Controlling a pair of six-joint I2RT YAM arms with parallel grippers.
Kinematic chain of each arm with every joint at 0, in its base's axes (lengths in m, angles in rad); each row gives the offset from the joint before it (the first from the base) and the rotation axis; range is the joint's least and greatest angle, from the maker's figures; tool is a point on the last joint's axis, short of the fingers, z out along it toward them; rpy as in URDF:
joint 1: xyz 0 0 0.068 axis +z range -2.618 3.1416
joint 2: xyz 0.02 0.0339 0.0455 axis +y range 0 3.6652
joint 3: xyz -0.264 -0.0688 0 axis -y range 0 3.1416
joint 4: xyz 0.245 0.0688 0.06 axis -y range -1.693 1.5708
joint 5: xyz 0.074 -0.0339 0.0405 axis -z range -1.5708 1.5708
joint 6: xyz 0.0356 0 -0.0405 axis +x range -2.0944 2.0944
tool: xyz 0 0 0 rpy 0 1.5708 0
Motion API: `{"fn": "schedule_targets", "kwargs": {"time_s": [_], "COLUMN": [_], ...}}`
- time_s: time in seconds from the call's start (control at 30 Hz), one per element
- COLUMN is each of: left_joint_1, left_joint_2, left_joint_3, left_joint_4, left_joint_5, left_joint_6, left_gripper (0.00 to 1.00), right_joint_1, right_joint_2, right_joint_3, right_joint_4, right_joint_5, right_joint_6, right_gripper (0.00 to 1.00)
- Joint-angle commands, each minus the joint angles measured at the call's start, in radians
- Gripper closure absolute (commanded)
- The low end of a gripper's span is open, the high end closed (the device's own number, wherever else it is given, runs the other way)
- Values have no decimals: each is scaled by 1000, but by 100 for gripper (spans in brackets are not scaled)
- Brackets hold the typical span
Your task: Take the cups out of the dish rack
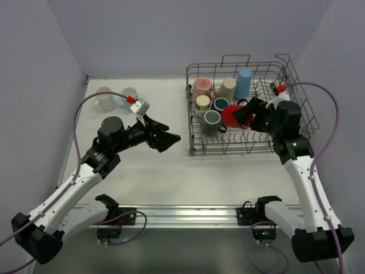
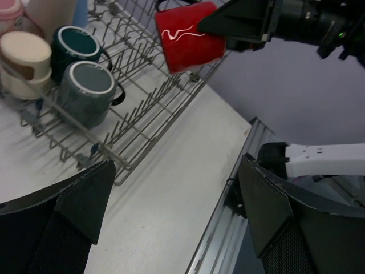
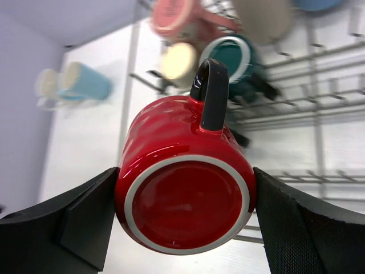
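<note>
"Right wrist view: any lettering?" the inspector asked.

"Only a white squiggle [image 2: 179, 33] on the red mug [image 3: 171, 137], seen from the left wrist; print or glare, undetermined. White table [image 1: 171, 171], pale lavender walls [image 1: 171, 34]."

"And the tools?"

"The right gripper [image 3: 187, 217] pinched that mug by its sides, base toward the lens, over the dish rack [image 1: 251, 149]. The left gripper [image 1: 165, 136] stood spread above the table, left of the rack."

Soft, even light falls from above. The grey metal wire dish rack [image 1: 245, 108] throws thin, faint shadows onto the white table [image 2: 165, 194] beneath it. Over the rack, the glossy red mug [image 2: 188, 34] carries a white squiggle of glare. In the right wrist view the mug's base is sharp. The dark teal cup [image 3: 236, 54] in the rack behind it and the pale blue cup [image 3: 85, 83] left of the rack are out of focus.
</note>
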Motion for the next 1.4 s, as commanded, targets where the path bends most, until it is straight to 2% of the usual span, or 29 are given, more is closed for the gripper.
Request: {"fn": "schedule_targets", "kwargs": {"time_s": [0.0, 0.3, 0.4, 0.6, 0.73, 0.83, 0.9, 1.07, 1.1, 1.2, 1.23, 1.37], "left_joint_1": [-7, -59, -87, -128, -142, -151, -152, -156, -156, -156, -156, -155], "left_joint_2": [73, 355, 427, 481, 504, 518, 524, 544, 545, 530, 522, 482], "left_joint_3": [14, 69, 116, 185, 193, 193, 193, 181, 178, 178, 179, 204], "left_joint_4": [330, 681, 691, 696, 708, 731, 738, 798, 815, 795, 780, 639], "left_joint_5": [159, 246, 240, 229, 225, 229, 235, 255, 260, 248, 226, 151], "left_joint_6": [-220, -486, -500, -495, -503, -515, -526, -561, -569, -551, -540, -446], "left_gripper": [3, 17, 19, 22, 30, 41, 43, 57, 70, 88, 100, 100], "right_joint_1": [6, 7, 6, 9, 12, 16, 21, 35, 36, 36, 38, 38], "right_joint_2": [-49, -103, -106, -100, -89, -68, -58, -32, -25, -20, -18, -15], "right_joint_3": [-37, -219, -259, -299, -327, -345, -365, -376, -379, -399, -399, -400], "right_joint_4": [332, 667, 738, 770, 798, 830, 891, 934, 945, 971, 969, 937], "right_joint_5": [-272, -550, -609, -661, -670, -685, -699, -708, -708, -699, -698, -681], "right_joint_6": [146, 368, 407, 416, 433, 448, 481, 501, 507, 521, 518, 498], "right_gripper": [38, 38, 37, 37, 37, 37, 37, 37, 37, 37, 37, 13]}}
